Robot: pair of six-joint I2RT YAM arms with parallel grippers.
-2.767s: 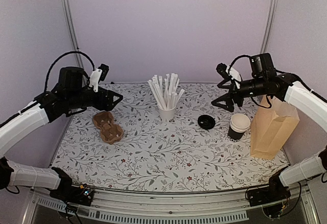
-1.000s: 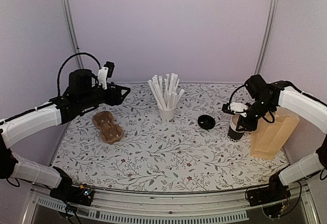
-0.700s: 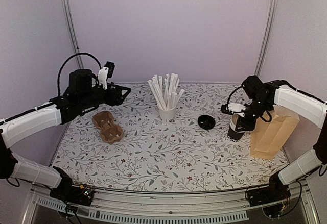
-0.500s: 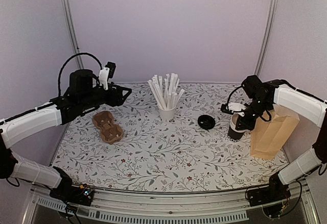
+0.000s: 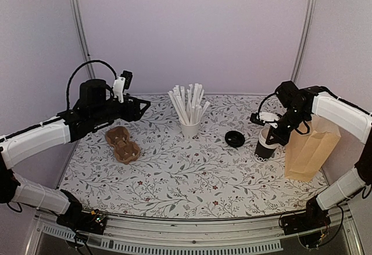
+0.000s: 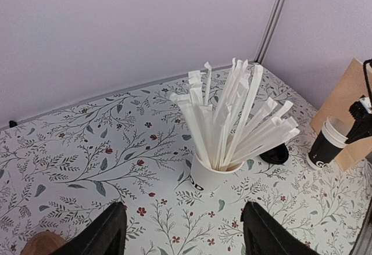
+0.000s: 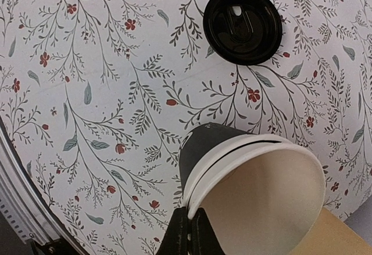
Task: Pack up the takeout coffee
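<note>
Right gripper pinches the white rim of the black cup at the table's right, beside the paper bag — the lid lies apart, left of it, unfitted. Left gripper hangs spread and empty. Packing looks barely begun.

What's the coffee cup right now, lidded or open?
Open. The cup shows its bare white inside, and the lid lies apart on the table.
</note>
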